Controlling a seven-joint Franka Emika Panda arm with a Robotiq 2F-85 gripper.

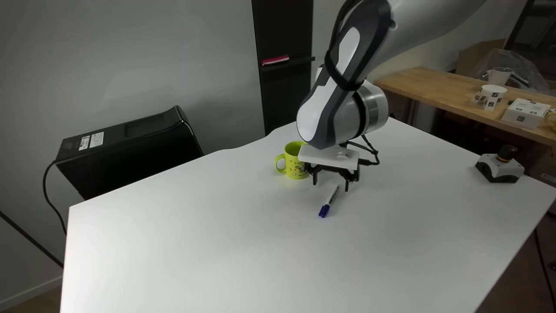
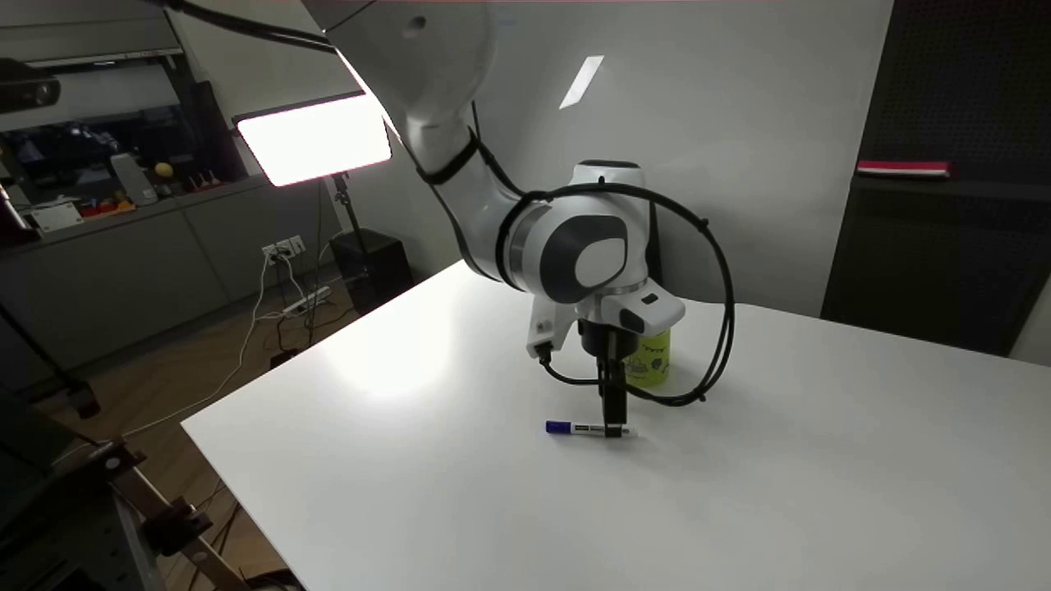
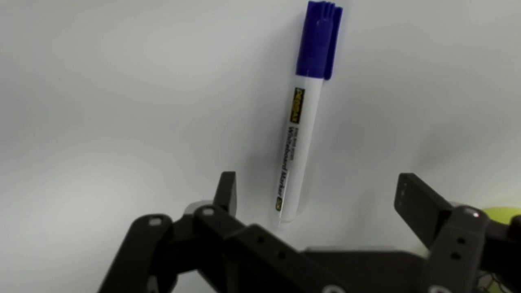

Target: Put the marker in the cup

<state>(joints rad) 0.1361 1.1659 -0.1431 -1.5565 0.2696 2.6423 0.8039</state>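
Beside the cup (image 1: 293, 164), the pincer (image 1: 331, 187) hangs spread, I'd guess astride the marker (image 3: 305, 114) near its plain end, its length nearly crosswise to the squeeze.

I observe the blue-capped white marker (image 1: 330, 201) lying flat and, in an exterior view, the lime-green mug (image 1: 295, 163) upright, farther away and left.

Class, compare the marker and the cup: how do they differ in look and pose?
The marker lies on its side; the cup stands upright. The marker is slim, white with a blue cap; the cup is broad, yellow-green and patterned. Both rest on the white table.
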